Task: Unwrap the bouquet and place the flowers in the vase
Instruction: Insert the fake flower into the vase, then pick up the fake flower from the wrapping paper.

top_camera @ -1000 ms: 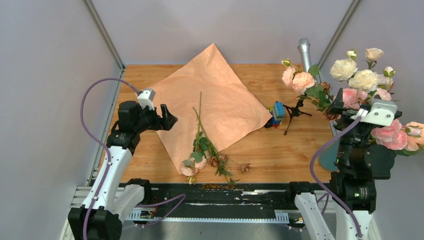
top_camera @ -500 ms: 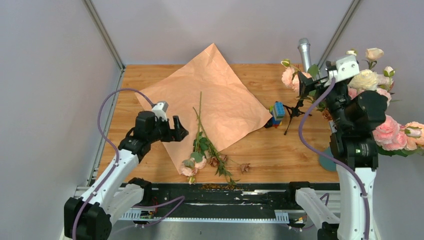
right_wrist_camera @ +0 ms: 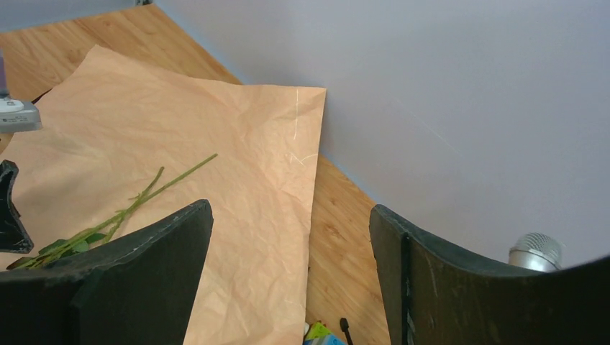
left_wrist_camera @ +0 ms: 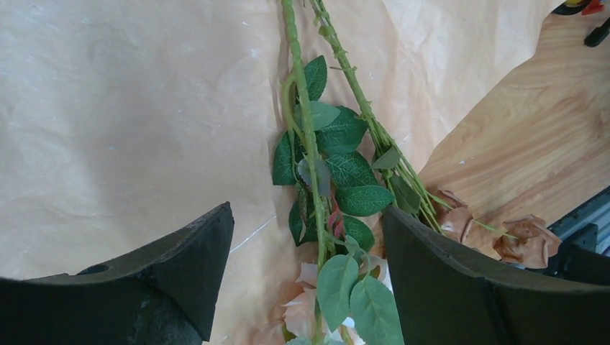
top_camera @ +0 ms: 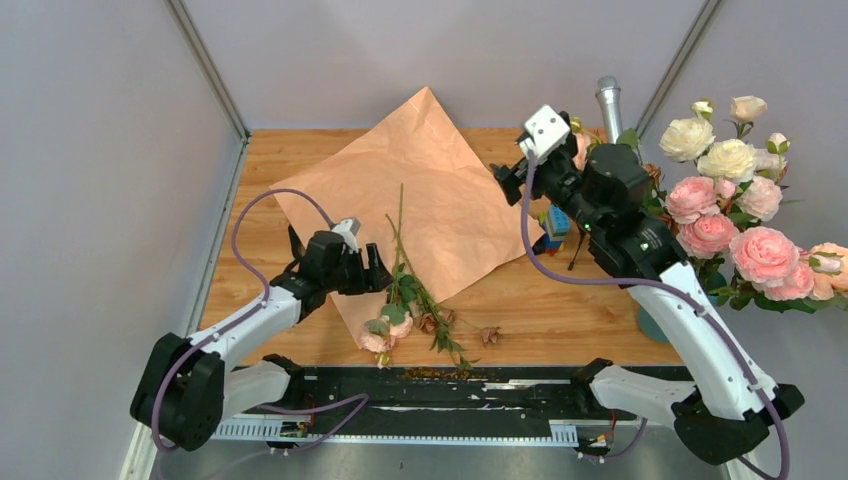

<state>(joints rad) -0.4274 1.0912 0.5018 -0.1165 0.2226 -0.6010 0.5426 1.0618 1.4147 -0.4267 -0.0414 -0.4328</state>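
Wooden worktop (top_camera: 570, 300) is half covered by flattened paper (top_camera: 430, 190), so unwrapping is judged done. Both arms have been swung inward: the left end effector (left_wrist_camera: 306, 237), jaws apart, is now lined up over the flowers (left_wrist_camera: 316, 165); the right end effector (right_wrist_camera: 291, 244) is held apart, empty. Only a sliver of vase (top_camera: 647, 326) is seen behind the right arm.

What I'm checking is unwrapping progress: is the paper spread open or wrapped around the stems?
Spread open: the paper lies flat on the table, with the flowers lying loose on top.
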